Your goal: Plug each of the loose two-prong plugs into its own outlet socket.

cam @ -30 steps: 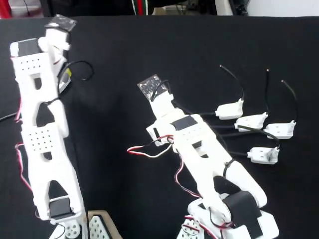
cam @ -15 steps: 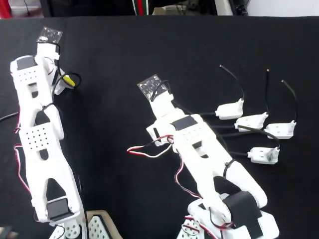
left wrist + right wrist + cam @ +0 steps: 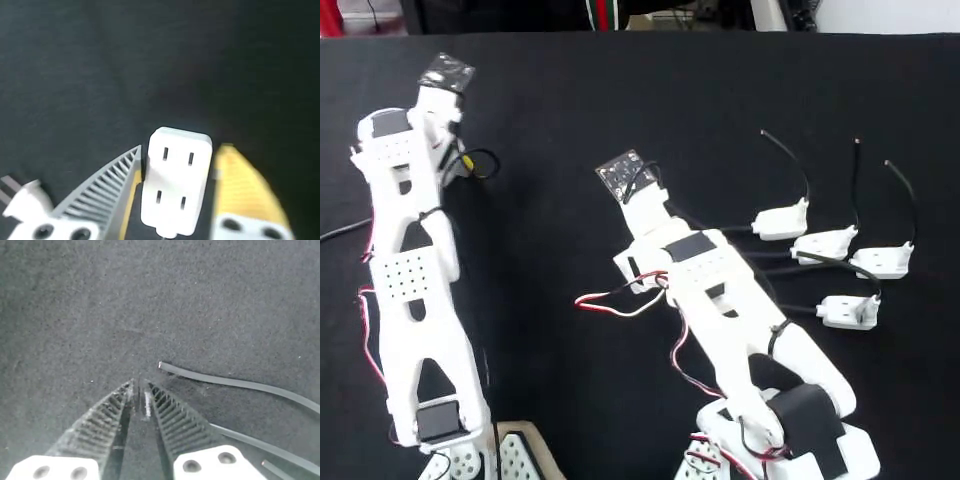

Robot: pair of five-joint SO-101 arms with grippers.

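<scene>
In the left gripper (image 3: 181,149), at the far left of the table (image 3: 570,90), a white outlet socket (image 3: 175,185), not yet clamped, between the grey ribbed finger (image 3: 107,185) and the yellow finger (image 3: 240,185), with two pairs of slots facing the wrist camera. Just beside the grey finger, a small white piece (image 3: 22,200), maybe a plug, but too blurred to say. From above, near this gripper, a loop of the arm's own black cable over the dark cloth. Further right, about the middle of the table, the right arm (image 3: 720,290), folded low over the cloth. The right gripper (image 3: 140,390) closed tight, ribbed tips meeting just above the surface with nothing between. Near those tips, the loose end of a thin black cable (image 3: 235,382), and a second cable (image 3: 260,440) beside it. At the right side, four white outlet sockets with plugs already in them, each with its own black cord: the leftmost socket (image 3: 780,221), the next socket (image 3: 825,243), the lowest socket (image 3: 847,311) and the rightmost socket (image 3: 880,262), all close together and well apart from the socket at the left gripper.
</scene>
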